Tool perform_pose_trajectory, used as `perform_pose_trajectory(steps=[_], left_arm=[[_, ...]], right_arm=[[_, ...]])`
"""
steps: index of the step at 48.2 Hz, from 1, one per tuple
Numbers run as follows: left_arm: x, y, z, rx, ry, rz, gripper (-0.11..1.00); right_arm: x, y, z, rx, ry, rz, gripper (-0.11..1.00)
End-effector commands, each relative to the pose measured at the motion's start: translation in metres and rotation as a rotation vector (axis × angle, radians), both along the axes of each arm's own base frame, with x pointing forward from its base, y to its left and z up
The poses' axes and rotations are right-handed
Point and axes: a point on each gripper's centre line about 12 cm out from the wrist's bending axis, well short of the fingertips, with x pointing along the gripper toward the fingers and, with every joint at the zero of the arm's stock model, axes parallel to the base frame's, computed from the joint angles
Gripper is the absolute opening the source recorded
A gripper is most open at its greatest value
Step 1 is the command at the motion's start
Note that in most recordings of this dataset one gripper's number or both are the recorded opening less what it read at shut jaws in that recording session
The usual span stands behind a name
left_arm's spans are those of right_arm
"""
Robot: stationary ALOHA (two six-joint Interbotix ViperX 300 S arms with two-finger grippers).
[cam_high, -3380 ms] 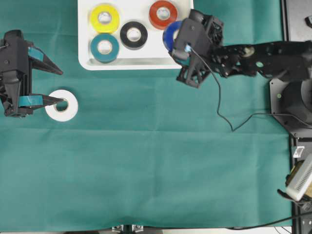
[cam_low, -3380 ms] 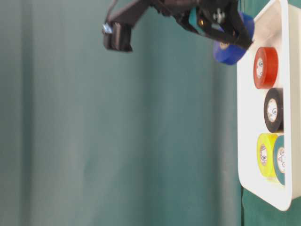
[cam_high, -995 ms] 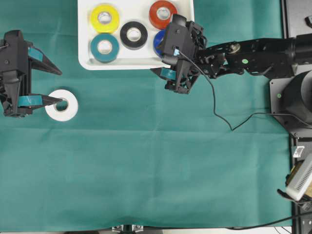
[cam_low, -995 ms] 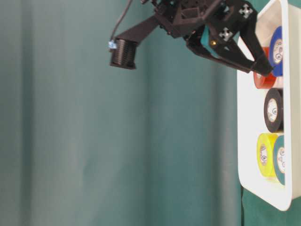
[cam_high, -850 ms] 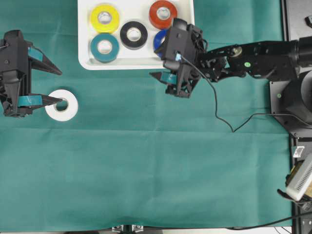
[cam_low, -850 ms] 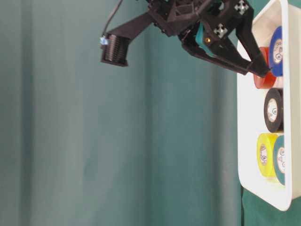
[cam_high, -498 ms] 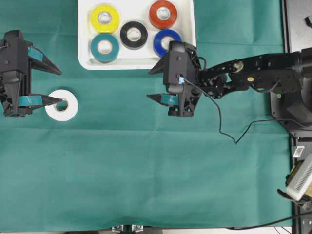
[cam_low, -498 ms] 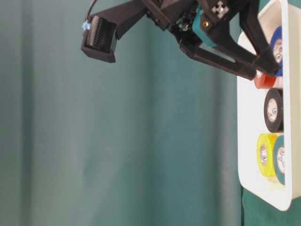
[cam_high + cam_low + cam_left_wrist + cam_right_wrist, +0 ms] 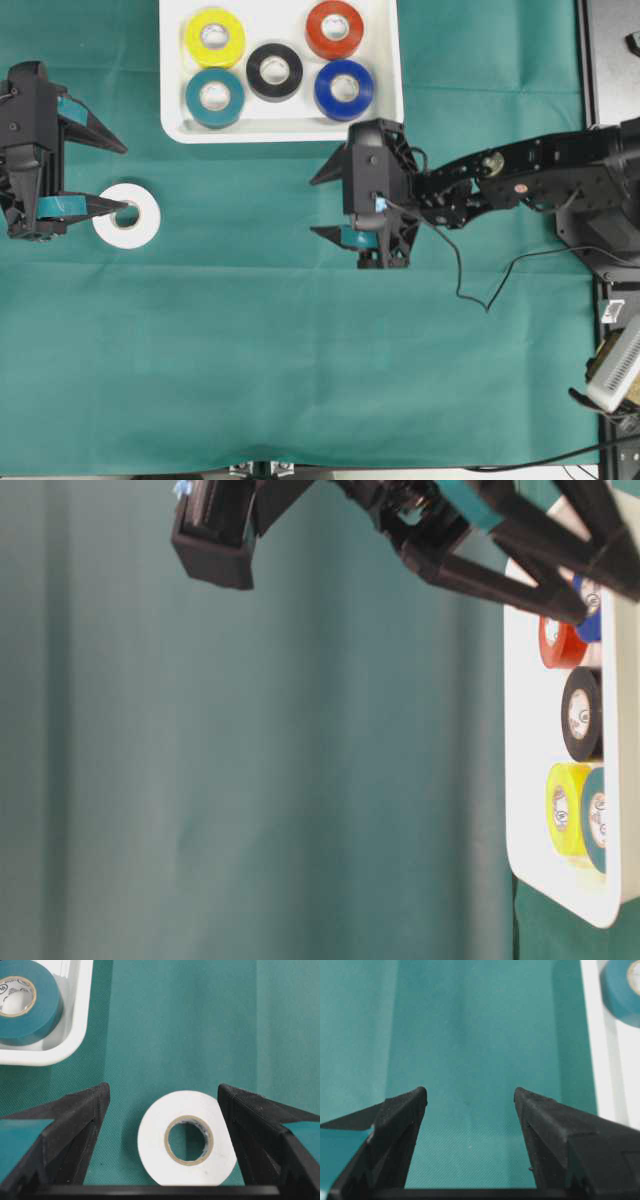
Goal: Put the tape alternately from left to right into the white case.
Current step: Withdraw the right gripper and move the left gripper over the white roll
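So the white case [image 9: 390, 112] sits at the 12 o'clock edge of the overhead view with five rolls lying flat in it: yellow roll [image 9: 214, 37] top left, teal roll [image 9: 214, 96] just below it, black roll [image 9: 274, 71] in the middle, red roll [image 9: 334, 29] top right, and blue roll [image 9: 344, 89] below the red one. None of them look stacked, though from the table-level view the yellow and teal overlap, so I can't swear they aren't touching.

The white roll [image 9: 127, 215] is the odd one out, flat on the green cloth [image 9: 300, 360] over at 9 o'clock, well apart from the case. The left gripper [image 9: 110, 178] is right at it, jaws spread wide. In the left wrist view the roll lies between the two fingers, closer to the right one, with cloth showing on the other side, so nothing is gripped.

The right gripper [image 9: 322, 206] is out over bare cloth near the centre, at about 6 o'clock from the blue roll, jaws wide apart and empty. Its black cable [image 9: 470, 290] loops across the cloth toward 3 o'clock.
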Motion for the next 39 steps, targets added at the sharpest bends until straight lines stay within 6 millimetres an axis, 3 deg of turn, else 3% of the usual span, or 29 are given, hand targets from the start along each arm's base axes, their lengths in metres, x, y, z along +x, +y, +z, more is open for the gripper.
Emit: perform_pose_trajectory(steps=[1,23,39], left_arm=[[0.003,0.000,0.004,-0.002,-0.017,0.002,0.79],[-0.008,-0.002,-0.018,-0.103,0.155,0.080,0.79],[0.001,-0.004,-0.025,-0.109,0.199,0.082,0.79]], right_arm=[[-0.002,0.005,0.023,0.008,-0.068,0.017,0.78],[-0.002,0.006,0.022,0.007,-0.065,0.022,0.78],[-0.003,0.006,0.019,0.004,-0.055,0.020,0.78]])
